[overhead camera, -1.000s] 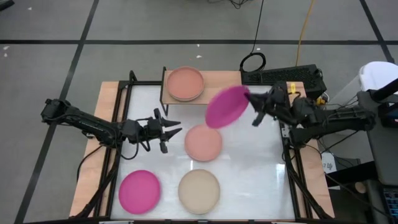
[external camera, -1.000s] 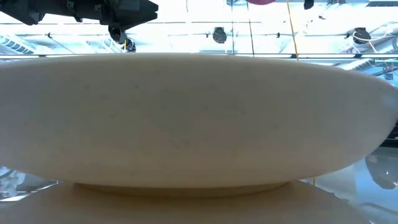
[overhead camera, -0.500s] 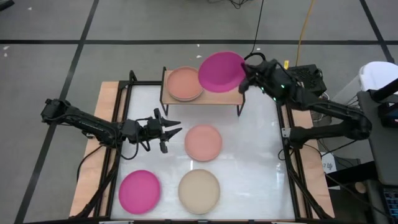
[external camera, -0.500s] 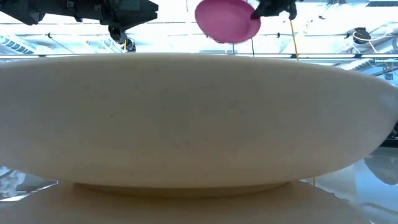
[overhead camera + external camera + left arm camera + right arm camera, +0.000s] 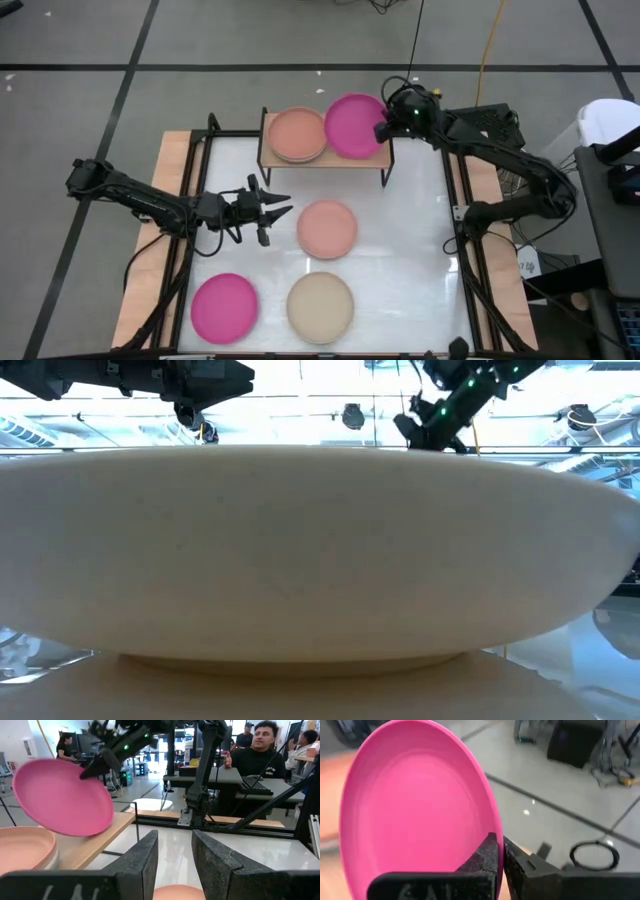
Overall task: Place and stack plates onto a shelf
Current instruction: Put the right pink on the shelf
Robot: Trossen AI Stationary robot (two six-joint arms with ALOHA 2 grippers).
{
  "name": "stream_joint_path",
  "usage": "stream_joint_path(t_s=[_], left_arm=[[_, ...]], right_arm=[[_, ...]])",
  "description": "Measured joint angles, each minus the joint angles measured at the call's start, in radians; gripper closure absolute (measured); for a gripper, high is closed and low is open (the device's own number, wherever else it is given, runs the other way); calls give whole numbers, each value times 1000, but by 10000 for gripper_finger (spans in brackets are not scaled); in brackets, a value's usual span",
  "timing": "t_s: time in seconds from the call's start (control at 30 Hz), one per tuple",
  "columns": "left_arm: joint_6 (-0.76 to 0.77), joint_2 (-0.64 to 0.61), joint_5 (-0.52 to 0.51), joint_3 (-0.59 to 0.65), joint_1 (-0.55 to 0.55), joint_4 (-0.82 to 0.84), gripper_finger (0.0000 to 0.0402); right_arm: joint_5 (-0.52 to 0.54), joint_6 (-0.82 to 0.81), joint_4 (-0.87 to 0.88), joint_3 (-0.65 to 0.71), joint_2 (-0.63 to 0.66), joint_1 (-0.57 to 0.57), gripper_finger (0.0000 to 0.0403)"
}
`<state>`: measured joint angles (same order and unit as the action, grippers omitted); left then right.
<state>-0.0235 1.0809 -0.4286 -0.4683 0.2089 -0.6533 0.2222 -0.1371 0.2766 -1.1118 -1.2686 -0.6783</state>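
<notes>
A: Five plates are showing from above. I'm seeing the right gripper [image 5: 384,130] pinching the rim of a magenta plate [image 5: 355,125] over the right half of the shelf [image 5: 385,157], its fingers closed on the edge.

B: Is that plate lying flat?

A: No. In the left wrist view it's tilting, its lower edge touching the wooden top and its upper edge raised toward the gripper. The right wrist view is showing the rim [image 5: 496,845] squeezed between the two dark fingers [image 5: 485,857].

B: What's sitting beside it?

A: A peach stack [image 5: 297,134] is occupying the shelf's left half, just beside the magenta plate. I cannot tell how many plates are in it.

B: And the left arm?

A: I'm seeing the left gripper [image 5: 277,205] hanging above the table's left side, fingers spread apart with nothing between them. A pink plate [image 5: 327,228] is lying just to its right.

B: The front?

A: A second magenta plate [image 5: 224,308] and a beige plate [image 5: 320,306] are resting side by side near the front edge, the beige one filling the low view.
</notes>
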Motion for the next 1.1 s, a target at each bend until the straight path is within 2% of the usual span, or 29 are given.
stream_joint_path(t_s=[0.37, 0.63, 1.1], left_arm=[[-11, 0, 0, 0, 0, 6, 277], [-12, 0, 0, 0, 0, 8, 277], [-7, 0, 0, 0, 0, 8, 277]], right_arm=[[-57, -10, 35, 35, -70, -94, 401], [-94, 10, 39, 67, -71, -93, 380], [-90, 75, 18, 77, -45, -94, 341]])
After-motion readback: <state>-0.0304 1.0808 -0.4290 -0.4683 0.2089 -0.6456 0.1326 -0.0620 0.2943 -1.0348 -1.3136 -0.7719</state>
